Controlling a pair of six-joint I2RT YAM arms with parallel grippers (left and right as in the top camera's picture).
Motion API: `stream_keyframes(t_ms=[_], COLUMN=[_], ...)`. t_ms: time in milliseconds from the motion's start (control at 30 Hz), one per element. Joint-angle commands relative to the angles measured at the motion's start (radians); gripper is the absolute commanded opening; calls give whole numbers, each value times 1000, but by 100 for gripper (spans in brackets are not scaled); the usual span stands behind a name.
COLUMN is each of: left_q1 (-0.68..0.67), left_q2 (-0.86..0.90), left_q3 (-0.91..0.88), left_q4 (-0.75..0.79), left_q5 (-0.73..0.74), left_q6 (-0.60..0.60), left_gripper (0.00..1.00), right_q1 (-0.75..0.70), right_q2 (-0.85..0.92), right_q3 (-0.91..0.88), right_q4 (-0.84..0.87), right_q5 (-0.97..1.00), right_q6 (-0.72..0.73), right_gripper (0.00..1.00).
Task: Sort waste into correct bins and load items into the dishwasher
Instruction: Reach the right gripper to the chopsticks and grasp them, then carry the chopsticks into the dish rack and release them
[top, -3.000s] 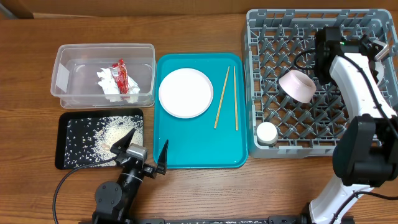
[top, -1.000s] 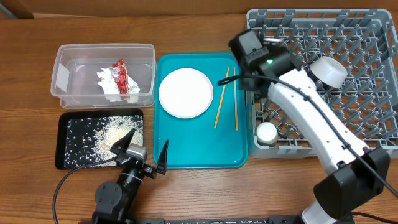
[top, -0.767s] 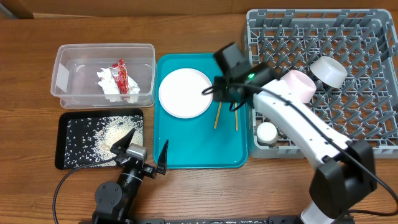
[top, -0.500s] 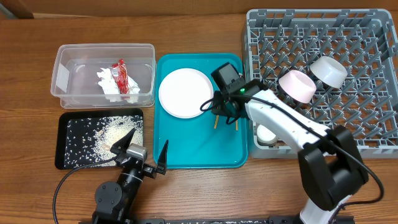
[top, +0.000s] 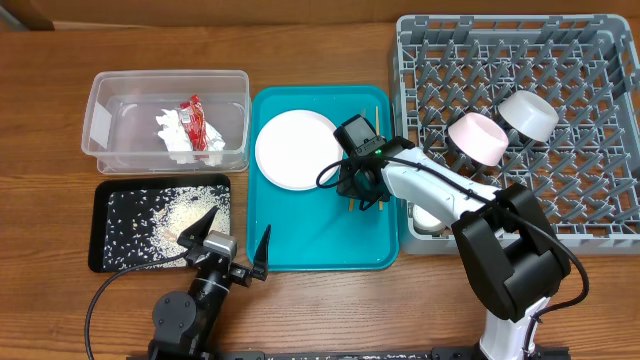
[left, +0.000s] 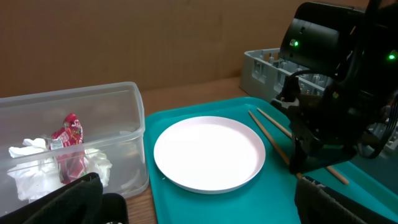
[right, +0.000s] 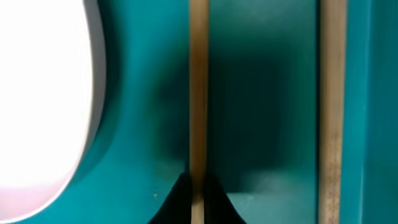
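Change noted: three seconds back the right arm was deep in the dish rack (top: 520, 60) by the right edge of the desk. It has since been swung across and lowered onto the teal tray (top: 300, 250) at mid-desk. The pink bowl (top: 477, 137) and white bowl (top: 528, 113) are left resting on the rack pegs, so the bowls are judged loaded. The chopsticks (left: 267, 135) are taken as the next item, and the white plate (top: 297, 148) beside them is not yet moved.

Waste is seen sorted: red wrapper (top: 196, 118) and tissue (top: 170, 135) in the clear tub (top: 100, 100), rice (top: 180, 212) on the black tray (top: 110, 255), both toward the left edge.

In the overhead view the right pincer (top: 362, 195) is masked by its own wrist. The right wrist view shows the fingertips drawn in tight against the plate-side chopstick (right: 198, 93), which appears clamped but still flat on the tray. The other chopstick (right: 331, 93) lies apart, outside the grip.

The left wrist view shows the right pincer from the side, planted down at tray level.

The left pincer (top: 232, 252) is parked at the near edge, spread wide and empty.
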Motion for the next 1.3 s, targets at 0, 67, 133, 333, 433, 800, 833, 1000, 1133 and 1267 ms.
stream_keyframes(t_ms=[0,67,133,333,433,800,833,1000,1133,1267], left_q1=[6,6,6,6,6,6,6,6,6,6], left_q2=[-10,-10,-10,-10,-10,-10,-10,-10,-10,-10], left_q3=[-8,-8,-8,-8,-8,-8,-8,-8,-8,-8], left_q4=[5,5,5,5,5,5,5,5,5,5], left_q5=[11,11,11,11,11,11,11,11,11,11], left_q6=[9,9,9,9,9,9,9,9,9,9], left_gripper=[100,100,100,100,100,100,100,100,100,100], right_q1=[5,5,5,-51,-114,-264,-264,-264,-271,-278], right_q2=[24,-5,-47,-240,-303,-169,-161,-187,-199,-191], right_q3=[37,67,99,195,198,185,185,195,194,190], right_q4=[-55,-92,-131,-216,-204,-190,-193,-199,-208,-209], right_q5=[6,27,59,140,153,150,153,163,205,156], right_q6=[-29,-67,-89,-196,-296,-526,-533,-510,-488,-509], right_gripper=[4,4,4,4,4,4,4,4,4,66])
